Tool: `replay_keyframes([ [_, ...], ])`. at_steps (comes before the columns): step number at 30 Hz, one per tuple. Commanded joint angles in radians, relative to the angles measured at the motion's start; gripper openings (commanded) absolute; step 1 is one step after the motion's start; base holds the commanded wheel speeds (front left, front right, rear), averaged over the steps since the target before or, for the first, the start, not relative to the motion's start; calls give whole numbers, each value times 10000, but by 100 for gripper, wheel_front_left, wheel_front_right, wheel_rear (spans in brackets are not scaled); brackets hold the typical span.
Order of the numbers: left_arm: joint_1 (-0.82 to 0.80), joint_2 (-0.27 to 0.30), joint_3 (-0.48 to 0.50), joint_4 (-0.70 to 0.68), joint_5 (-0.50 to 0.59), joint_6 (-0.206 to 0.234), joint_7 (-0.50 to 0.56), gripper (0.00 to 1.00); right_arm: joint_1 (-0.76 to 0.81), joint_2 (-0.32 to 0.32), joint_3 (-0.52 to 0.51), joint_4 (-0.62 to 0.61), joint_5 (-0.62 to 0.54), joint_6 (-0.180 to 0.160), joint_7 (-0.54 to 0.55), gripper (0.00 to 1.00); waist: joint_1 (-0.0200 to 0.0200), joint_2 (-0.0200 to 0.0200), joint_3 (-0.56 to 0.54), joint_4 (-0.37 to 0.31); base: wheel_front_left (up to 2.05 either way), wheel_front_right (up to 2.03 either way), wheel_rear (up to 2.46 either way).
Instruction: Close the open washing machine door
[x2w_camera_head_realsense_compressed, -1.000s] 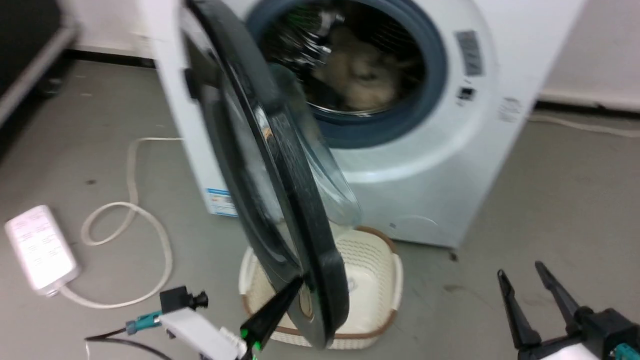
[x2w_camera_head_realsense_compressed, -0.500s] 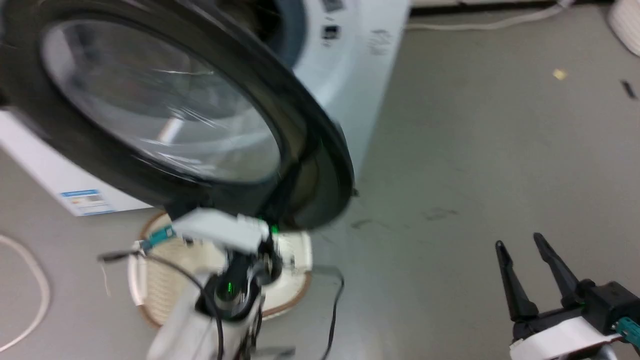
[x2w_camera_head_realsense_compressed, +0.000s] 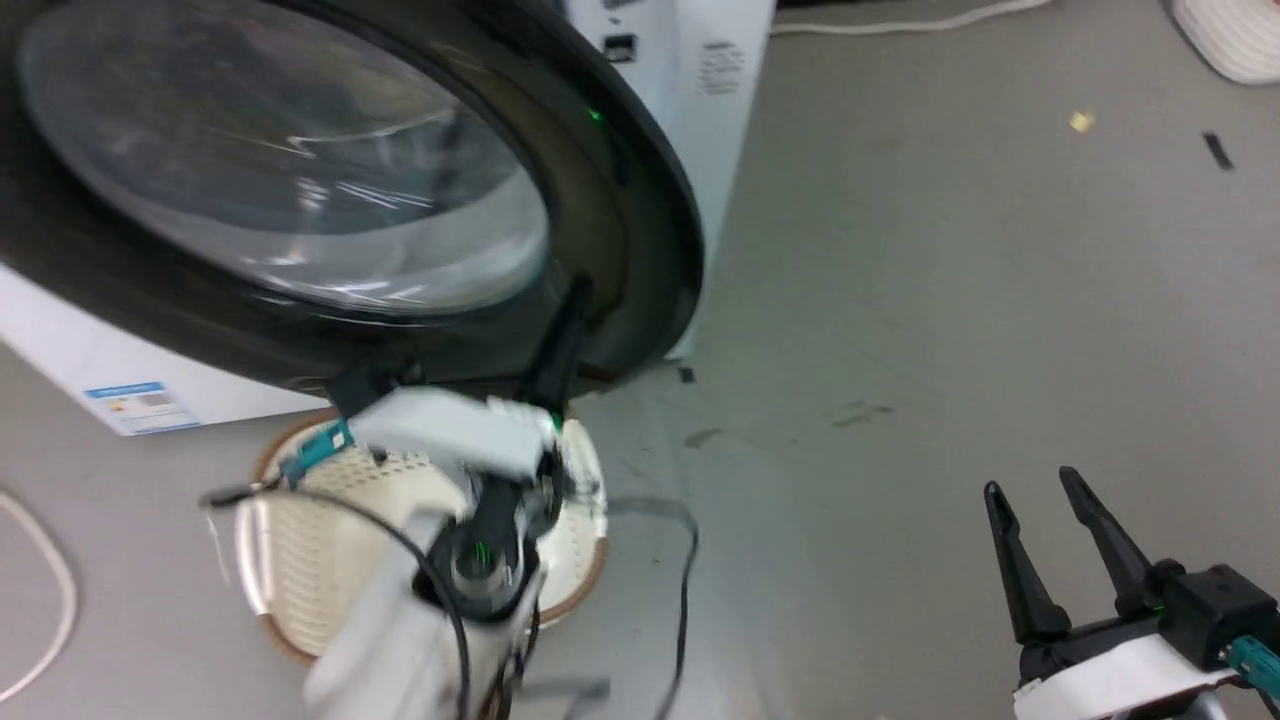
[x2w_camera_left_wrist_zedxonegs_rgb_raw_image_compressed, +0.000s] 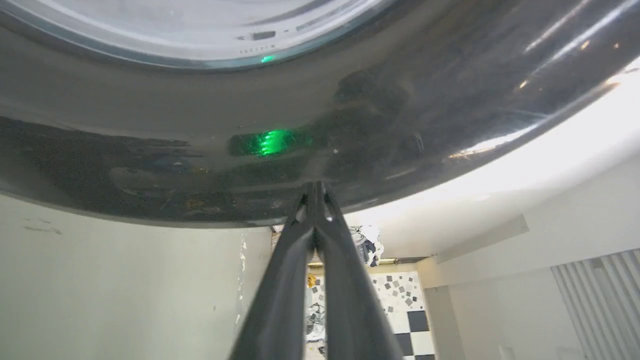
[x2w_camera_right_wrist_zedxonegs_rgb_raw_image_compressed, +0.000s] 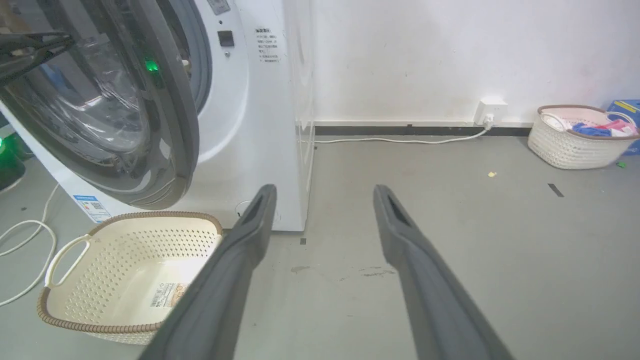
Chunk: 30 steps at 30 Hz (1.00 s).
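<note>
Grey floor (x2w_camera_right_wrist_zedxonegs_rgb_raw_image_compressed: 450, 225) and white wall (x2w_camera_right_wrist_zedxonegs_rgb_raw_image_compressed: 400, 60) were recorded. The washing machine door (x2w_camera_head_realsense_compressed: 620, 200) was found part-open above a cream basket (x2w_camera_right_wrist_zedxonegs_rgb_raw_image_compressed: 125, 250), the left gripper (x2w_camera_left_wrist_zedxonegs_rgb_raw_image_compressed: 314, 187) pressed together at its rim, the right gripper (x2w_camera_right_wrist_zedxonegs_rgb_raw_image_compressed: 325, 192) spread.

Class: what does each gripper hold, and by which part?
Nothing. The shut left gripper only touches the door at its black frame; the right gripper is open, empty.

**Door swung most of the way shut**
A second ago the washing machine door (x2w_camera_head_realsense_compressed: 620, 230) stood edge-on to you, wide open. Now its glass faces you and only a narrow gap is left to the washer (x2w_camera_head_realsense_compressed: 715, 110). Your left gripper (x2w_camera_head_realsense_compressed: 572, 300), fingers pressed together, has shifted from the frame's 6 o'clock to about 4 o'clock. Your head camera has swung too.
</note>
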Motion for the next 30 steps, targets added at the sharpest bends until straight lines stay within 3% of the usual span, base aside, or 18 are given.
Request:
replay_keyframes([
  [1, 507, 199, -157, -263, 370, -44, -49, 73, 86, -36, -14, -93, -53, 8, -46, 100, -1, -1, -360, 479, 0, 0, 0],
  [2, 789, 341, -293, -525, 700, -44, -157, 100, 155, -63, 2, -138, -65, 8, -46, 100, -1, -1, -470, 651, 0, 0, 0],
  [8, 2561, 1699, -807, -1709, 3568, -45, -1422, 100, 590, -171, 16, -347, -117, 8, -46, 100, -1, -1, -1140, 1856, 0, 0, 0],
  [10, 3094, 2011, -103, -1821, 5159, -45, -1506, 100, 706, -191, 38, -416, -131, 8, -46, 100, -1, -1, -1311, 2259, 0, 0, 0],
  [13, 4015, 1758, 1791, -2419, 8292, 270, -1516, 100, 860, -187, 60, -544, -156, 8, -46, 100, -1, -1, -1509, 2828, 0, 0, 0],
  [16, 4795, 1630, 2662, -3331, 11926, 1003, -1518, 100, 984, -196, 117, -633, -158, 8, -46, 100, -1, -1, -1661, 3373, 0, 0, 0],
  [18, 5219, 1155, 3069, -3873, 13088, 1343, -1519, 100, 1038, -232, 259, -650, -151, 8, -46, 100, -1, -1, -1739, 3685, 0, 0, 0],
  [20, 5535, 867, 3327, -4203, 13890, 1312, -1520, 100, 1034, -305, 460, -670, -123, 8, -46, 100, -1, -1, -1762, 3958, 0, 0, 0],
  [21, 5694, 860, 3235, -4281, 14407, 1288, -1520, 100, 1010, -354, 567, -671, -87, 8, -46, 84, -1, -1, -1764, 4086, 0, 0, 0],
  [22, 5820, 818, 3148, -4301, 14764, 1269, -1520, 100, 959, -425, 698, -678, -61, 8, -46, 47, -1, -1, -1740, 4201, 0, 0, 0],
  [24, 5948, 637, 3109, -4323, 15076, 1264, -1520, 100, 758, -686, 1107, -694, -61, 8, -46, 5, -1, -1, -1618, 4393, 0, 0, 0],
  [25, 5967, 556, 3098, -4330, 15175, 1260, -1520, 100, 607, -846, 1317, -677, -43, 8, -46, 0, -1, -1, -1529, 4483, 0, 0, 0],
  [30, 5858, 275, 2904, -4216, 15502, 1159, -1521, 100, -549, -1737, 2214, -467, 295, 8, -42, 0, -1, -1, -981, 4932, 0, 0, 0],
])
